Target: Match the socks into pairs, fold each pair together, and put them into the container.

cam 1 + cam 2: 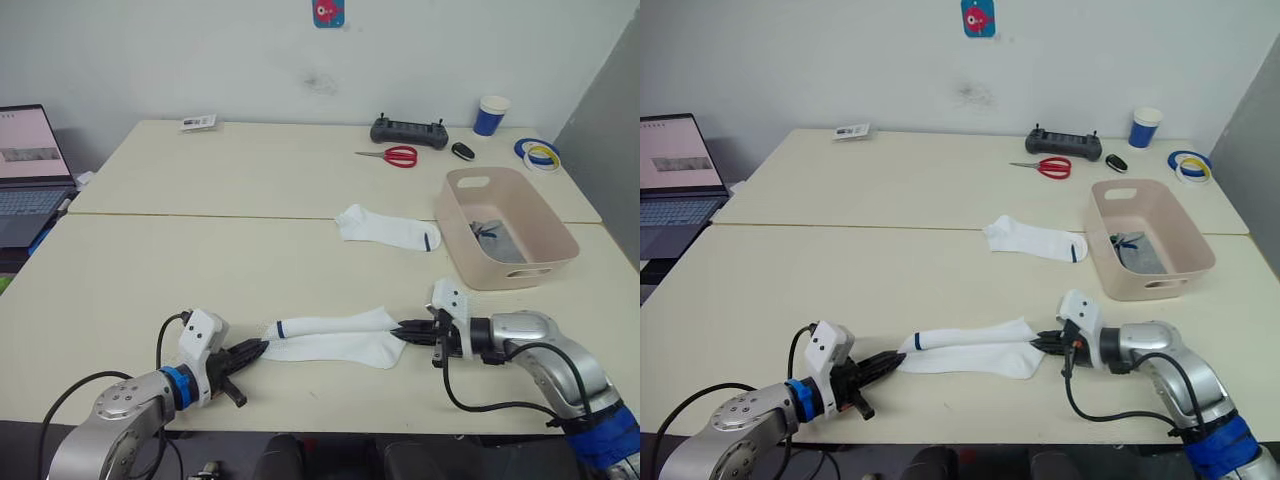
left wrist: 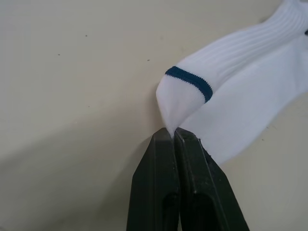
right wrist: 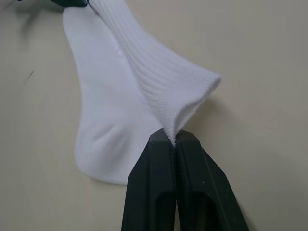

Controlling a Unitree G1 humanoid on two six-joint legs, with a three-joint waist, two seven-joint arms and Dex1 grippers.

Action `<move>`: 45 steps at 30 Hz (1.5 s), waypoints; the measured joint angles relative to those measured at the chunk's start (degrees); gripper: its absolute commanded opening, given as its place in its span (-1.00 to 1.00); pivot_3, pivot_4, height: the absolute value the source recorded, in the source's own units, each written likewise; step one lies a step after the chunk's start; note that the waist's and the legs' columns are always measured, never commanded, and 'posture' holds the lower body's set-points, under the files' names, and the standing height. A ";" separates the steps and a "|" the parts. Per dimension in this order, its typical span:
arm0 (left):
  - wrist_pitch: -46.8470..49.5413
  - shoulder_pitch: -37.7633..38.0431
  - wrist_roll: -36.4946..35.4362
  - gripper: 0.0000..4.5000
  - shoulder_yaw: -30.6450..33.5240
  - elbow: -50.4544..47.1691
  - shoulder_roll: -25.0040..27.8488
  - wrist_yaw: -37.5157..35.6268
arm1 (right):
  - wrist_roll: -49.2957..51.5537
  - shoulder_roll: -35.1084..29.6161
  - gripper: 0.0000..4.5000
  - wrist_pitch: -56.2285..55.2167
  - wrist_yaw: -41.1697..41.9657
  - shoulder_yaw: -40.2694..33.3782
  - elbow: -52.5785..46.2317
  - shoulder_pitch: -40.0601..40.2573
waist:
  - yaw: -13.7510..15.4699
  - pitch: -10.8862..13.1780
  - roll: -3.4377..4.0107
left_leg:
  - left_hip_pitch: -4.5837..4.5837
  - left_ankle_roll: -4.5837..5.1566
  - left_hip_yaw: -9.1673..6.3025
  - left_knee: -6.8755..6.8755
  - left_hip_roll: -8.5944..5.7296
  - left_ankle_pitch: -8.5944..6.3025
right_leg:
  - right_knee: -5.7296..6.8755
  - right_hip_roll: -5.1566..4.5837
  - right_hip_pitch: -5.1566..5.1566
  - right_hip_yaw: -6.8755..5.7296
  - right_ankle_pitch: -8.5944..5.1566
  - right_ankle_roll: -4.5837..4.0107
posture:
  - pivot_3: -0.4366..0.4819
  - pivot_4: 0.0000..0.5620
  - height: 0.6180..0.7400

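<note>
A white sock (image 1: 335, 324) with a dark blue toe band is stretched just above the table's near edge. My left gripper (image 1: 262, 349) is shut on its toe end (image 2: 185, 91); my right gripper (image 1: 400, 328) is shut on its ribbed cuff (image 3: 183, 101). More white sock fabric (image 1: 350, 350) lies flat under it; whether that is a second sock I cannot tell. Another white sock (image 1: 388, 228) with a dark band lies flat farther back, left of the container (image 1: 520, 272). A grey sock (image 1: 497, 242) lies inside that pink-beige tub.
At the back right are red scissors (image 1: 398, 156), a black controller (image 1: 408, 131), a small black object (image 1: 463, 151), a blue-and-white cup (image 1: 492, 115) and tape rolls (image 1: 538, 153). A laptop (image 1: 30, 165) stands at the far left. A small packet (image 1: 198, 122) lies at the back.
</note>
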 measured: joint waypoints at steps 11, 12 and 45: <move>-1.60 -0.33 1.53 -0.26 -1.19 -0.28 -0.72 0.78 | -2.03 -0.03 -0.01 -4.52 2.09 0.93 5.54 -3.34 | 0.04 0.00 0.00 | 0.01 0.00 0.01 -0.01 0.01 0.00 | 0.00 0.00 -0.01 0.00 0.01 0.01 | -0.05 -0.47 1.00; -1.88 -0.13 1.54 -0.13 -1.19 -0.41 -0.42 0.65 | -1.99 -0.11 0.14 -4.74 2.07 0.55 5.54 -3.28 | 0.04 0.00 0.00 | 0.01 0.00 0.01 -0.01 0.01 0.00 | 0.01 0.00 -0.01 0.00 0.01 0.01 | -0.05 -0.47 1.00; -15.94 -11.19 9.43 -1.00 -10.33 11.62 1.59 -6.80 | -8.61 2.59 -0.99 -19.14 1.99 1.82 7.52 -1.13 | 0.34 -0.02 0.01 | 0.10 -0.01 0.08 -0.41 -0.01 0.01 | -0.26 0.00 0.05 -0.03 0.04 0.04 | -0.05 -0.47 1.00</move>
